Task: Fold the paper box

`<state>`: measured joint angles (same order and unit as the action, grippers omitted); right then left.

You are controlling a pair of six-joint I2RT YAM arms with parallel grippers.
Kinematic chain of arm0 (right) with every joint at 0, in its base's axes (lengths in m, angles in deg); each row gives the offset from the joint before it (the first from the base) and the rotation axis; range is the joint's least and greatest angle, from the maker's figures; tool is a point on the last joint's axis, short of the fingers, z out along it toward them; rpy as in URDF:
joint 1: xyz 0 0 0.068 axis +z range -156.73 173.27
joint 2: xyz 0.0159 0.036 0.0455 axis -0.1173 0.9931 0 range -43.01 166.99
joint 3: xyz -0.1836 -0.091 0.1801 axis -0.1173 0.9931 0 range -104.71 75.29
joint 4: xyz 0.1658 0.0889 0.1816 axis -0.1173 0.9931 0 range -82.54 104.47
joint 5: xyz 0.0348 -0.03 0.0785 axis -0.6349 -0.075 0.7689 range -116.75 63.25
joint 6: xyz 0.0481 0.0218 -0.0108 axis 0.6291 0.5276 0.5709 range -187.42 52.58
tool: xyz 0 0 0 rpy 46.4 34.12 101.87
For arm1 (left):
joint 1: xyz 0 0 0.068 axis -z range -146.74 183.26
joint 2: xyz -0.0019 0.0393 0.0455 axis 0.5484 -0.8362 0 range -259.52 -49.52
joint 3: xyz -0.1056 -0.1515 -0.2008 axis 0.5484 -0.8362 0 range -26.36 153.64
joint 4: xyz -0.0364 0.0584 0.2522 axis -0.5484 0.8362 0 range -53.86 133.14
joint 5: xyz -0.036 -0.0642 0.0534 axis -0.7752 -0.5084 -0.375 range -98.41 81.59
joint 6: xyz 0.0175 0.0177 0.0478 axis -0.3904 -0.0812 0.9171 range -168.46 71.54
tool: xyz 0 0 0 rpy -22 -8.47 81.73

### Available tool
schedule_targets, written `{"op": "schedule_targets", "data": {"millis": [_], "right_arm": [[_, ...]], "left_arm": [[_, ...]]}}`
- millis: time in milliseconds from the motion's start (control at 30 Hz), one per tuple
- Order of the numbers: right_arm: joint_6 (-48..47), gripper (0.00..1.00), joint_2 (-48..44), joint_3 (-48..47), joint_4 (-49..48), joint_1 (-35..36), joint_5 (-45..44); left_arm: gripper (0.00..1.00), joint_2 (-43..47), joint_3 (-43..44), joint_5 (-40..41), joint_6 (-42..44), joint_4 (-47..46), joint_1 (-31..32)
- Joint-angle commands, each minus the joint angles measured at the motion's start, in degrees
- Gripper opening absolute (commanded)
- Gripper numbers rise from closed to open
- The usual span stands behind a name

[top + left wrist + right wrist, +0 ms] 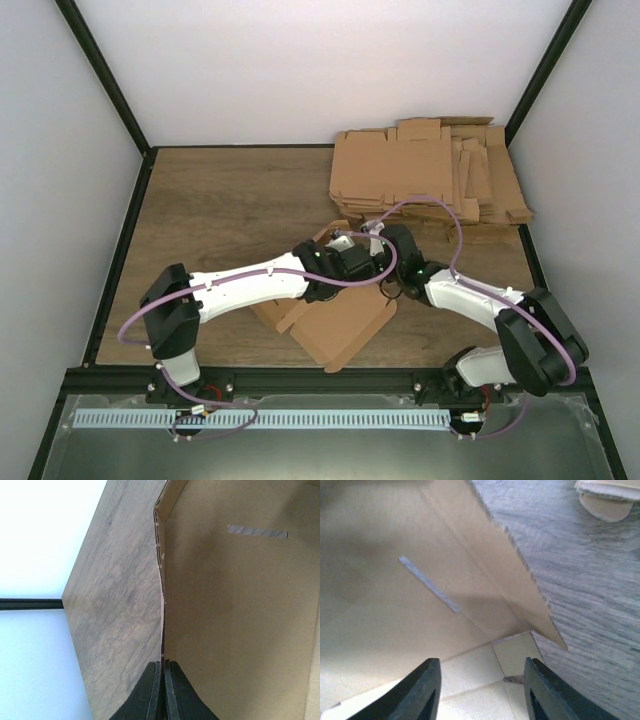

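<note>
The paper box (340,325) lies partly folded at mid-table (220,210), with bare wood to its left and a pile of flat cardboard blanks (430,170) in the far right corner. The left gripper (162,667) is clenched on a thin edge of the box; the right gripper (482,675) stands with jaws apart over an inner panel bearing a slit (427,584). In the overhead view both arms hide the box's middle.

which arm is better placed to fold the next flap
Right, probably: the right gripper is open above the paper box beside its raised flap, while the left gripper is shut on the box's edge.
</note>
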<state>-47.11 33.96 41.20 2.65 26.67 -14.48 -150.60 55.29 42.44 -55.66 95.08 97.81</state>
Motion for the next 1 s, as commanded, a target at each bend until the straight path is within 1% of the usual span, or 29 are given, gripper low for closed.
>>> {"op": "schedule_targets", "data": {"millis": [0, 33, 100, 167, 233, 300, 367, 400, 533, 700, 867, 933, 967], "right_arm": [[-2.3, 0.53, -1.2, -6.0, 3.8, -1.9, -2.9], [-3.1, 0.57, -0.4, -7.7, 4.9, -2.8, -1.8], [-4.2, 0.62, 1.5, -11.5, 8.1, -4.3, -1.3], [-5.1, 0.63, 3.1, -14.0, 9.6, -5.4, -1.7], [-5.2, 0.64, 4.2, -15.3, 9.6, -6.2, -1.6], [-5.8, 0.67, 5.3, -15.9, 8.5, -6.6, -1.1], [-7.6, 0.69, 7.5, -17.0, 7.2, -6.7, 0.9], [-8.4, 0.68, 8.7, -18.2, 7.0, -6.7, 1.8], [-10.3, 0.51, 11.4, -19.2, 5.8, -6.7, 4.6], [-11.8, 0.42, 10.6, -16.0, 1.5, -6.6, 8.2], [-12.7, 0.43, 11.7, -15.3, -1.1, -6.7, 8.8], [-13.5, 0.49, 12.2, -15.0, -2.0, -6.7, 9.7], [-14.0, 0.50, 12.4, -14.6, -2.9, -6.7, 11.0]], "left_arm": [[0.04, 0.6, -0.3, 1.4, 1.0, -1.7, 0.3], [0.04, 0.7, -0.4, 1.3, 1.1, -1.8, 0.3], [0.04, 0.9, -0.7, 1.2, 1.3, -2.2, 0.3], [0.04, 1.3, -1.1, 0.8, 1.6, -2.8, 0.3], [0.05, 1.5, -1.4, 0.7, 1.8, -3.2, 0.3], [0.05, 1.7, -1.4, 0.7, 1.9, -3.3, 0.3], [0.05, 1.8, -1.6, 0.6, 2.2, -3.5, 0.3], [0.04, 1.9, -1.7, 0.6, 2.4, -3.7, 0.3], [0.05, 2.5, -2.7, 0.7, 3.6, -4.9, 0.3], [0.05, 3.5, -3.7, 0.7, 4.4, -6.6, 0.3], [0.05, 3.3, -3.9, 0.7, 4.8, -7.1, 0.3], [0.05, 3.4, -4.0, 0.7, 4.9, -7.1, 0.3], [0.05, 3.4, -4.0, 0.7, 4.9, -7.1, 0.3]]}}
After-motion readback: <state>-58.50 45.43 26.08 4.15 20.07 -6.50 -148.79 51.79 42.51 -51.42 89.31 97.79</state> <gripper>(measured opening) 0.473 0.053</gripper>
